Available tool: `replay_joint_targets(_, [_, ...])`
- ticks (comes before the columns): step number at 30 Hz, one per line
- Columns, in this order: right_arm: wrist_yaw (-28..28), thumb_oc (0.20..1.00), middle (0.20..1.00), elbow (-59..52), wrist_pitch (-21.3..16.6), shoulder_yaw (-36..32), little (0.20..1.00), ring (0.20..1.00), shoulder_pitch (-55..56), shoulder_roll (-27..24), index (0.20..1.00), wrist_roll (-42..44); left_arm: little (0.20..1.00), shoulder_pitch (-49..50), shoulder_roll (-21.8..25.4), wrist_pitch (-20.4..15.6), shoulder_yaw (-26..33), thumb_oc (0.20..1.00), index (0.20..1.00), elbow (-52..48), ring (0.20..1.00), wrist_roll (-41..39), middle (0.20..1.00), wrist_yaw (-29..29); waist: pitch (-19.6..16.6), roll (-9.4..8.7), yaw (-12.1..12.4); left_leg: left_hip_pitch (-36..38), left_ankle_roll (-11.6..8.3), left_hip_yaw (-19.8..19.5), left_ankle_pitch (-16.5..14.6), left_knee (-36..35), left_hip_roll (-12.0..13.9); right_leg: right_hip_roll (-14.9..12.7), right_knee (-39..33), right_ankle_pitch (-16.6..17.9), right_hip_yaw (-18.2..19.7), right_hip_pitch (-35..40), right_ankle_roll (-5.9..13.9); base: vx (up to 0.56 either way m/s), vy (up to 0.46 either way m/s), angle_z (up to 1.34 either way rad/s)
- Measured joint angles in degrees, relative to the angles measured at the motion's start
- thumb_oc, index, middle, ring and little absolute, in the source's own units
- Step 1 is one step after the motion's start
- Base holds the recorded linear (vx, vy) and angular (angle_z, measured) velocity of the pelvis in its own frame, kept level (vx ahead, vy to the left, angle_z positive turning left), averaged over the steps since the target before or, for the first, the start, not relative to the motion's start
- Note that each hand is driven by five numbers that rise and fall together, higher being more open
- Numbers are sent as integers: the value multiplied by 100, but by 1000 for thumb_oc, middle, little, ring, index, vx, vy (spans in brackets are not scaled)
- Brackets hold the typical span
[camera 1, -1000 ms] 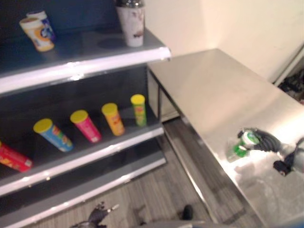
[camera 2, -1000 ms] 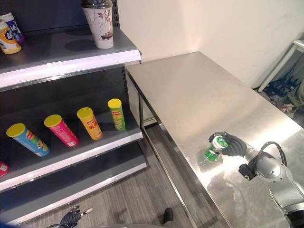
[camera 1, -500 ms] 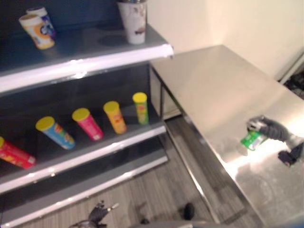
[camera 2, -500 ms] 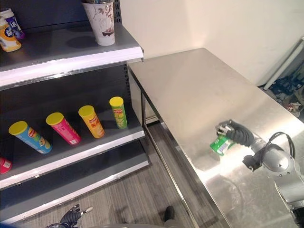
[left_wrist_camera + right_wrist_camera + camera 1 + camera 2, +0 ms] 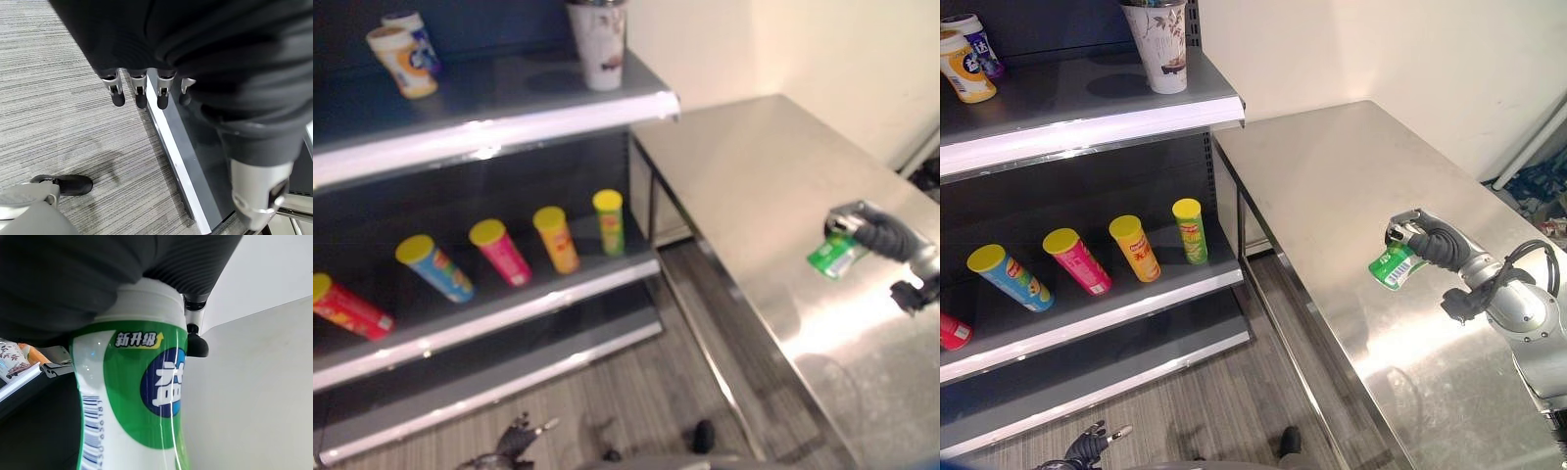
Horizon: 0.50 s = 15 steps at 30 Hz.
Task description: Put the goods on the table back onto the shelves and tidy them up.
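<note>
My right hand (image 5: 1435, 242) is shut on a small green and white bottle (image 5: 1393, 266), lifted off the steel table (image 5: 1351, 186) and tilted, its base toward the shelves. Close up in the right wrist view the bottle (image 5: 132, 396) has a white cap end under the hand's cover. The dark shelf unit (image 5: 1087, 98) stands to the left. My left hand (image 5: 1087, 448) hangs low near the floor, fingers (image 5: 137, 93) straight and holding nothing.
The middle shelf (image 5: 1116, 308) carries several tilted yellow-lidded snack tubes (image 5: 1136, 250) and a red tube (image 5: 352, 308) at the far left. The top shelf holds a tall patterned cup (image 5: 1163, 44) and two small bottles (image 5: 967, 64). Grey striped floor (image 5: 1214, 411) lies between shelves and table.
My right hand has raised the green bottle from the tabletop and carried it up and back, tilting it. The camera has shifted slightly.
</note>
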Motion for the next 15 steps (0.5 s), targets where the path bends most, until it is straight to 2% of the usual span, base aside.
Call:
replay_joint_targets(3, [0, 200, 200, 0, 0, 0, 200, 200, 0, 0, 200, 0, 1000, -1, 0, 0, 0, 1000, 1000, 0, 1000, 0, 1000, 0, 0, 0, 0, 0, 0, 0, 0, 0, 0, 0, 0, 0, 0, 0, 0, 13, -44, 0])
replay_joint_targets(6, [-16, 200, 200, -115, 4, 14, 200, 200, -178, -137, 200, 0, 1000, 16, -71, -4, 60, 1000, 1000, 28, 1000, -3, 1000, 1, 2, 32, 3, -3, -43, -95, 27, 4, 28, 24, -2, -30, -92, 69, -12, 51, -295, 15])
replay_joint_targets(7, [-37, 200, 200, -146, 12, 30, 200, 200, -365, -211, 200, -5, 1000, 7, -112, -5, 96, 1000, 1000, 33, 1000, -5, 1000, 5, -1, 38, -9, -1, -66, -169, 40, 4, 34, 52, -28, -47, -163, 103, -30, 18, -144, 44])
replay_joint_targets(8, [-261, 200, 200, -279, -37, 134, 200, 200, -1101, -403, 200, -1, 1000, -55, -185, -3, 64, 1000, 1000, 48, 1000, -7, 1000, 8, 5, 62, -35, -7, -149, -266, 47, 2, 84, 48, -35, -103, -263, 170, -36, 3, -51, 53])
replay_joint_targets(10, [-481, 200, 200, -430, -218, 200, 200, 200, -1681, -572, 200, -1, 1000, -102, -219, -2, 0, 1000, 1000, 27, 1000, -12, 1000, 7, 18, 78, 98, -11, -229, -361, 34, 2, 173, 122, -32, -135, -364, 217, -84, 4, -26, 39])
replay_joint_targets(11, [-560, 200, 200, -571, -376, 192, 200, 200, -1874, -707, 200, 0, 1000, -143, -216, -1, -3, 1000, 1000, 14, 1000, -16, 1000, 7, 16, 60, 260, -45, -280, -361, 29, 2, 248, 179, -30, -182, -440, 223, -129, 0, 0, 21])
replay_joint_targets(15, [-588, 200, 200, -718, -443, 221, 200, 200, -1897, -743, 200, -3, 1000, -43, -219, 8, -13, 1000, 1000, 14, 1000, -22, 1000, 8, 12, 25, 324, -91, -258, -358, 64, 3, 299, 214, -2, -192, -488, 209, -145, 7, -50, 8])
